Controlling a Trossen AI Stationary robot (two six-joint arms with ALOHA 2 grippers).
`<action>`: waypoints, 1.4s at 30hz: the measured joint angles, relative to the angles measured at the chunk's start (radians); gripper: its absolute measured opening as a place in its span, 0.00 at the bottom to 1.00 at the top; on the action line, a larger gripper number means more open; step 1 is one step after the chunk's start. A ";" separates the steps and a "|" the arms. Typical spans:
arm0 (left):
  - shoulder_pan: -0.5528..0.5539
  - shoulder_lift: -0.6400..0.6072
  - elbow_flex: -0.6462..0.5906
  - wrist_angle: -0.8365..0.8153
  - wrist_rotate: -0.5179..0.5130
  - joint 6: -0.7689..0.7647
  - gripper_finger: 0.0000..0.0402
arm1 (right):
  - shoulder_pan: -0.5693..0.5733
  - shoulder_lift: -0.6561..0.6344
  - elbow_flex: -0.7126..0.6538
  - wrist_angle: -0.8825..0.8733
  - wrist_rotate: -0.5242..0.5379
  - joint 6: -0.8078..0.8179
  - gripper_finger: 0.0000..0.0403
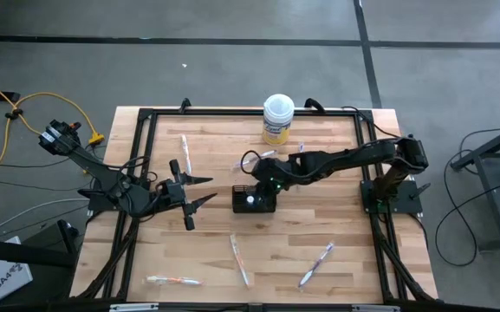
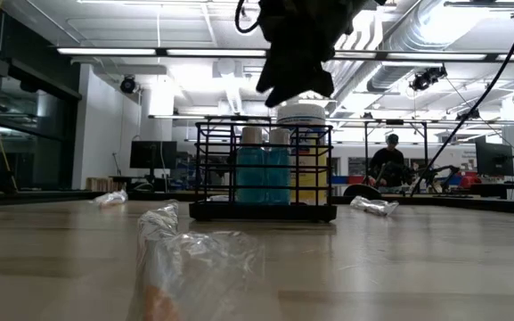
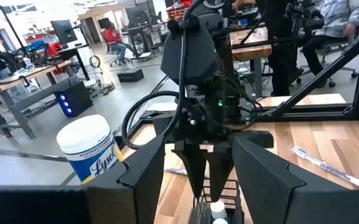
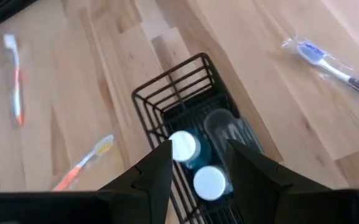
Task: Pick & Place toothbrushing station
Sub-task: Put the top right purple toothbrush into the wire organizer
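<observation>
The toothbrushing station is a black wire-mesh holder [image 1: 256,204] standing on its base on the wooden table, near the middle. Two teal tubes with white caps [image 2: 261,174] stand upright inside it [image 4: 183,146]. My right gripper [image 4: 199,149] hangs open just above the holder, pointing slantwise down, with the caps showing between its fingers; in the low view it [image 2: 297,85] is clear of the holder's top rim. My left gripper [image 1: 212,189] stands open and level to the holder's left, pointing at it. Wrapped toothbrushes [image 1: 239,258] lie flat on the table.
A yellow, white-lidded tub [image 1: 277,120] stands behind the holder near the far edge. Wrapped toothbrushes lie scattered at the far left [image 1: 185,152], near left [image 1: 173,280] and near right [image 1: 316,264]. One lies right before the low camera [image 2: 194,259]. A black frame [image 1: 146,113] borders the table.
</observation>
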State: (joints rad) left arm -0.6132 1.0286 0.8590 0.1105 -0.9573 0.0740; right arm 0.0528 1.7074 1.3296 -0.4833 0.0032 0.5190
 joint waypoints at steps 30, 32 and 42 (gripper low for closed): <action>0.003 0.002 0.000 -0.089 0.010 -0.135 0.45 | -0.149 -0.162 -0.073 -0.503 0.207 0.198 0.35; 0.003 0.002 0.000 -0.089 0.010 -0.137 0.45 | -0.168 -0.162 -0.113 -0.495 0.206 0.270 0.35; 0.003 0.002 0.000 -0.091 0.013 -0.146 0.45 | -0.200 -0.161 -0.304 -0.388 0.202 0.564 0.35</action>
State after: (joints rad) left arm -0.6099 1.0309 0.8593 0.0196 -0.9440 -0.0716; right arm -0.1467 1.5463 1.0259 -0.8715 0.2050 1.0829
